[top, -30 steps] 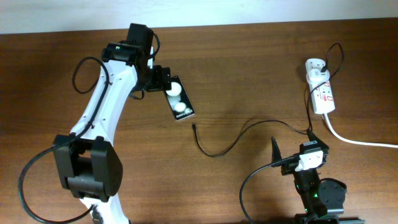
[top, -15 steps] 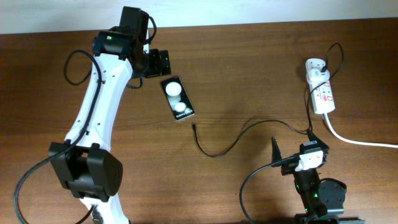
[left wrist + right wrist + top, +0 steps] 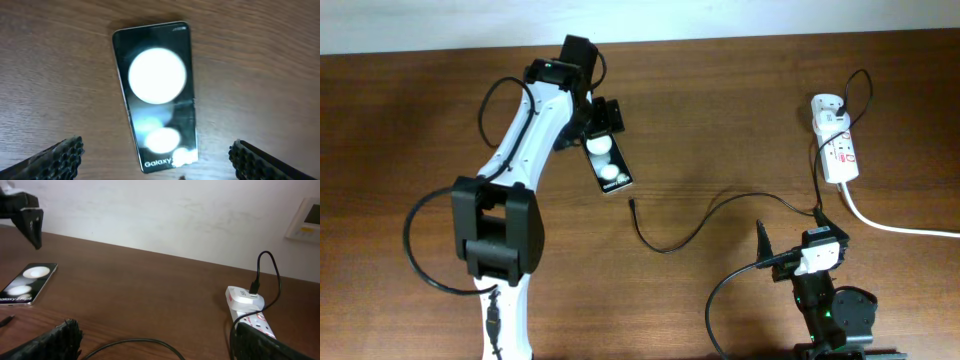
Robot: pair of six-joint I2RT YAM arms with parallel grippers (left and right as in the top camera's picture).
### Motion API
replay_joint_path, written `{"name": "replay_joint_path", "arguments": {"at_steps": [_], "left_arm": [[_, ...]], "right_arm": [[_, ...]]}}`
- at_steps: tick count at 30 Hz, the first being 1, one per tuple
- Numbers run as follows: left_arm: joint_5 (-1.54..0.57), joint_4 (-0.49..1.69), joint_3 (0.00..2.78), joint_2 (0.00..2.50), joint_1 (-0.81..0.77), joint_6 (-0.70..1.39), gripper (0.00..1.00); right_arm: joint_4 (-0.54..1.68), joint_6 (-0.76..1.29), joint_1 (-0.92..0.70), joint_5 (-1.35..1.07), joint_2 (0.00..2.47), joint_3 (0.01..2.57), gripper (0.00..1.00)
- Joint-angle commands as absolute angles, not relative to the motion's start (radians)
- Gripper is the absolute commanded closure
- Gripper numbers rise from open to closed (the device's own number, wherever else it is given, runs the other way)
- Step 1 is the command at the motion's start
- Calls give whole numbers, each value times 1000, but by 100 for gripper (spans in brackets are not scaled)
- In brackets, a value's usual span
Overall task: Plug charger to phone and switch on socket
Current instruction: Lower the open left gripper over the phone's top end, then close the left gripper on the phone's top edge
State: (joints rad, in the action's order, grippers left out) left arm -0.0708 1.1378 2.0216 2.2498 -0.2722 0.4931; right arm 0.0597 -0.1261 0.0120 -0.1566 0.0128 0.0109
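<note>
Above the phone (image 3: 156, 95), the left pincer (image 3: 157, 159) hangs spread wide.

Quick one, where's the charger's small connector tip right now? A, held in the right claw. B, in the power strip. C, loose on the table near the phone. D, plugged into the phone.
C: the charger's connector tip lies on the table, just apart from the lower end of the phone.

phone (image 3: 609, 162) left — socket (image 3: 838, 147) far right
</note>
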Motion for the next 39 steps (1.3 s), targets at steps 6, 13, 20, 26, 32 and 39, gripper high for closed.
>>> {"name": "replay_joint_path", "arguments": {"at_steps": [6, 13, 20, 26, 32, 39], "left_arm": [[-33, 1100, 2047, 2356, -300, 539, 1], [2, 1066, 2047, 2375, -320, 538, 1], [15, 1070, 2046, 2375, -327, 538, 1], [-4, 1074, 2045, 2414, -327, 538, 1], [-3, 1078, 2045, 2439, -326, 538, 1], [-38, 1101, 2043, 2485, -326, 538, 4]], "right_arm": [[65, -115, 7, -152, 7, 6, 1], [65, -115, 7, -152, 7, 6, 1], [65, -115, 7, -152, 7, 6, 1], [65, -115, 7, -152, 7, 6, 1], [65, -115, 7, -152, 7, 6, 1], [65, -115, 7, -152, 7, 6, 1]]}}
